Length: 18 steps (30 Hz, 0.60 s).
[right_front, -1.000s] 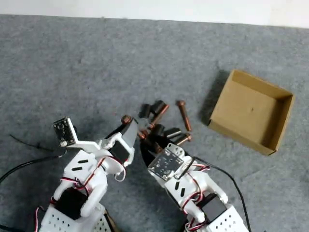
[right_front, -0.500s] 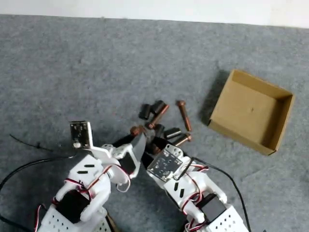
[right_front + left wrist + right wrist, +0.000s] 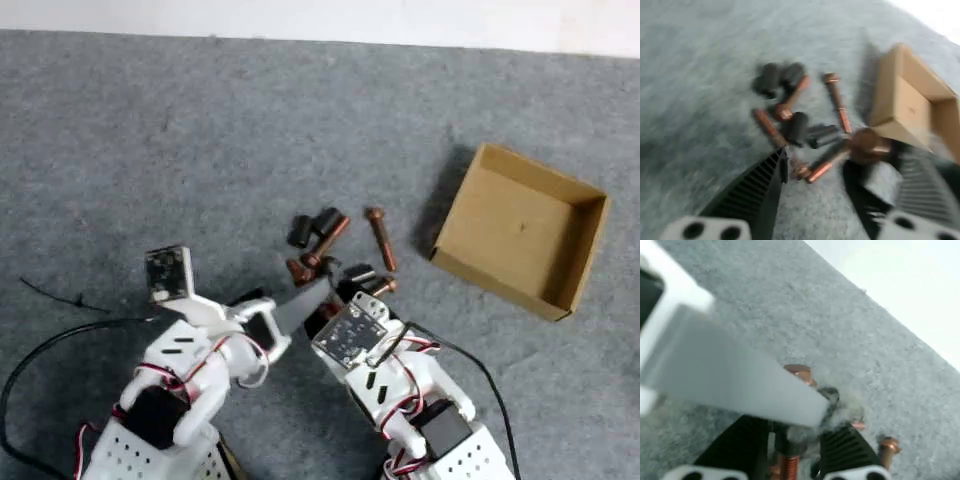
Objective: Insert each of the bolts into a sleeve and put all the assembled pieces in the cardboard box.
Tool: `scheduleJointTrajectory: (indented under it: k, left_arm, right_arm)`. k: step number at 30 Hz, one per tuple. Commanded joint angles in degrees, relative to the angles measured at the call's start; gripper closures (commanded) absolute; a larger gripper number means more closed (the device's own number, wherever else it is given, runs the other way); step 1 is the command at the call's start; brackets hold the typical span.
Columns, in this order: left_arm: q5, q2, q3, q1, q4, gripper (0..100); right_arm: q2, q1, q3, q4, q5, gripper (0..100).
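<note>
While both arms crowded the near middle of the grey mat (image 3: 150, 130), the cardboard box (image 3: 512, 228) sat at the far right with its floor bare, well apart from the parts. From overhead I had the whole box interior, and between box and arms the loose bolts (image 3: 380, 240) and black sleeves (image 3: 325, 220) lay scattered on the mat, some touching, one bolt alone nearer the box. The left wrist camera offered the box's near wall and one corner, and something the overhead angle hid: the left gripper (image 3: 816, 165) with its jaws spread wide above a bolt lying just beside two sleeves. The right wrist camera supplied the closest look at the right gripper (image 3: 792, 434), whose narrow jaws pinched a threaded bolt (image 3: 788, 466), with a dark piece at its far end that I could not identify. Across that view ran the left arm's pale finger (image 3: 740, 382), a copper bolt head just beyond it.
</note>
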Motion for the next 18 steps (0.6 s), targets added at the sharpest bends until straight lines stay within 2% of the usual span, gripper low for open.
scheduleJointTrajectory:
  k: [1, 4, 7, 10, 15, 18]
  left_arm:
    - [6.59, -0.31, -5.32, -10.95, -0.44, 39]
    - [9.41, -0.31, -6.02, -18.24, -1.05, 42]
    - [9.67, -0.31, -4.62, -21.41, -4.40, 46]
    - [9.58, -0.31, -2.51, -22.02, -7.91, 54]
    - [9.41, -0.31, -1.01, -22.11, -9.76, 71]
    - [9.32, -0.31, -1.10, -22.20, -9.76, 83]
  right_arm:
    - [-1.10, 0.57, 4.79, -2.51, 0.70, 99.5]
    - [-1.10, 3.74, 4.62, -2.51, 0.53, 99.5]
    - [-1.10, 9.01, 4.26, -2.51, 0.44, 99.5]
    - [-1.10, 15.43, 4.18, -2.51, 0.00, 99.5]
    - [-0.92, 33.98, -4.26, -2.51, -7.47, 99.4]
    - [-0.84, 38.29, -8.04, -2.51, -7.30, 99.4]
